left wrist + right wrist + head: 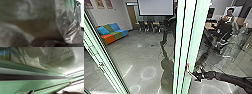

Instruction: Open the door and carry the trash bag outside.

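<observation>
In the head view my right gripper (193,73) reaches in from the right, at the pale green upright (184,45) of the glass door. Two dark fingertips stand apart along the lower part of the right wrist view, so that right gripper (48,92) is open. Close to them the door's frame (18,85) runs across, with glass beyond it. In the left wrist view a crinkled, shiny plastic bag (70,28) hangs very near the camera; what grips it is hidden.
Another green frame post (102,55) slants down at the left. Beyond the glass are a colourful sofa (110,32), chairs at a table (149,23) and a hanging screen (156,7). On the right a person (227,22) sits behind glass.
</observation>
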